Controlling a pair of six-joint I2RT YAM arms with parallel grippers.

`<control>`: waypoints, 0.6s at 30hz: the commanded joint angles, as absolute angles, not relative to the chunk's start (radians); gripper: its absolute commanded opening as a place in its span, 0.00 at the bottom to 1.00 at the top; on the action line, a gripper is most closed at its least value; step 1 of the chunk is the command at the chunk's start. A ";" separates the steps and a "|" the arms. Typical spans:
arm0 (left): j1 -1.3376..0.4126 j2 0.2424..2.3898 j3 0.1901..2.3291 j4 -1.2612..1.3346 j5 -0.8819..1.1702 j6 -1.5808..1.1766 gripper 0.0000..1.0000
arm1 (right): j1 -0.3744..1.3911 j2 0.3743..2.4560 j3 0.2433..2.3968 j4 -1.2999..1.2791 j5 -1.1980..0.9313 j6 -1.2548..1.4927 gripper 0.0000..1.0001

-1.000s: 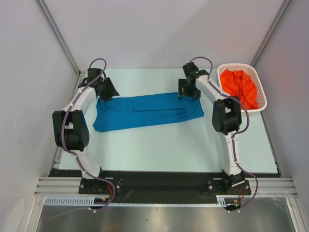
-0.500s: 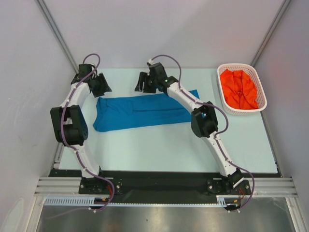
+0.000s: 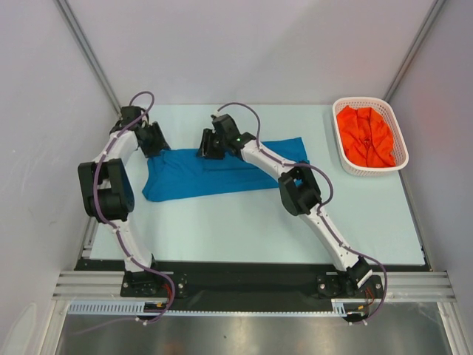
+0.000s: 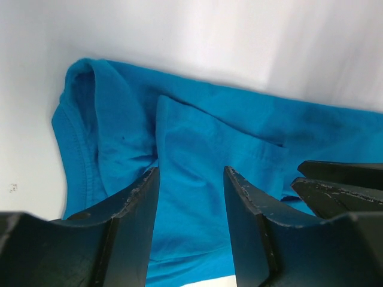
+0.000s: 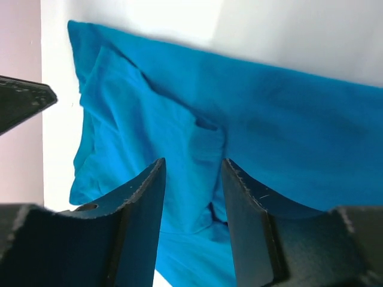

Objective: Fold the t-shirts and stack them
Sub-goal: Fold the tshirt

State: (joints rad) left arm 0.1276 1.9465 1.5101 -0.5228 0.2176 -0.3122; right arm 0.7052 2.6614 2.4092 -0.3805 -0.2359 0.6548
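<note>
The blue t-shirt [image 3: 194,171] lies folded into a long strip across the far middle of the table. It fills the left wrist view [image 4: 197,143] and the right wrist view [image 5: 179,137]. My left gripper [image 3: 154,140] is open and empty over the strip's far left corner. My right gripper [image 3: 209,146] is open and empty over the strip's far edge near its middle, its arm lying across the cloth. The orange-red t-shirt [image 3: 364,135] is bunched in the white lattice basket [image 3: 399,142] at the far right.
The pale table [image 3: 244,222] is bordered by grey walls on the left, the back and the right. The black base rail [image 3: 244,277] with both arm mounts runs along the near edge.
My right arm has swung left from the shirt's right end to its far middle edge. My left gripper has dipped slightly toward the shirt's left corner. The shirt's right part looks flatter.
</note>
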 commanded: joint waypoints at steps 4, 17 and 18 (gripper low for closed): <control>0.129 1.864 1.477 -0.482 0.256 -0.316 0.52 | 0.719 2.687 2.447 -0.336 -0.198 0.666 0.44; 0.129 1.795 1.417 -0.456 0.301 -0.350 0.52 | 0.723 2.741 2.494 -0.318 -0.167 0.658 0.37; 0.129 1.787 1.410 -0.454 0.301 -0.350 0.52 | 0.723 2.741 2.494 -0.314 -0.160 0.655 0.36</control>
State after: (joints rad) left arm 0.1276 1.8572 1.4250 -0.4854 0.2741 -0.3401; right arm 0.7162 2.7266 2.4466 -0.3458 -0.1886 0.6613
